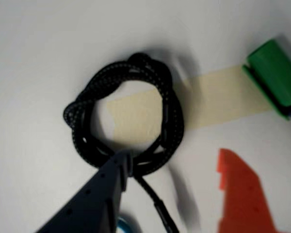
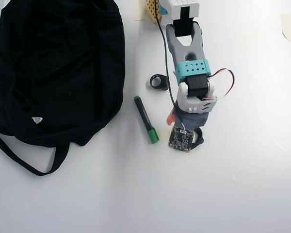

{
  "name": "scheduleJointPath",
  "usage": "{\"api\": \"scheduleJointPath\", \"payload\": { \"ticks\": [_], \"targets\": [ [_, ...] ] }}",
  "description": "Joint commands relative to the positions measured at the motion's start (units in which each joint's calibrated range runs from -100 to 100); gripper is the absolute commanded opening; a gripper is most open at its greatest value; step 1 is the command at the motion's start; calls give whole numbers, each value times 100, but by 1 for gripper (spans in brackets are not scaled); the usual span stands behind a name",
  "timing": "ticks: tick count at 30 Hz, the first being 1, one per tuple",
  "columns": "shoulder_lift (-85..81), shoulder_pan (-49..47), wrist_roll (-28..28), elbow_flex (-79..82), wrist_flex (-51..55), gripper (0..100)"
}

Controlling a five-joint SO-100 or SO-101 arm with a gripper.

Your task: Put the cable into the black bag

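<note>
The black braided cable (image 1: 126,114) lies coiled in a loop on the white table, over a strip of beige tape (image 1: 218,99). In the overhead view only a bit of the cable (image 2: 201,136) shows beside the wrist. My gripper (image 1: 174,156) is open just above it. The dark blue finger (image 1: 106,187) is above the coil's near edge. The orange finger (image 1: 240,194) is apart from the coil, over bare table. The black bag (image 2: 58,73) lies flat at the left of the overhead view, well away from the gripper (image 2: 183,124).
A green-capped marker (image 2: 146,120) lies between bag and arm, and its cap shows in the wrist view (image 1: 274,73). A small black ring-shaped object (image 2: 158,81) sits near the arm. A thin wire (image 2: 161,43) runs along the arm. The bag's strap (image 2: 19,158) trails at lower left.
</note>
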Motion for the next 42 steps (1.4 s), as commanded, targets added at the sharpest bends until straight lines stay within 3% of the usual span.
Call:
{"api": "scheduleJointPath", "payload": {
  "ticks": [1, 35, 42],
  "targets": [
    [-81, -74, 29, -158, 81, 25],
    [583, -67, 207, -257, -479, 24],
    [583, -52, 207, -194, -410, 13]
  ]
}}
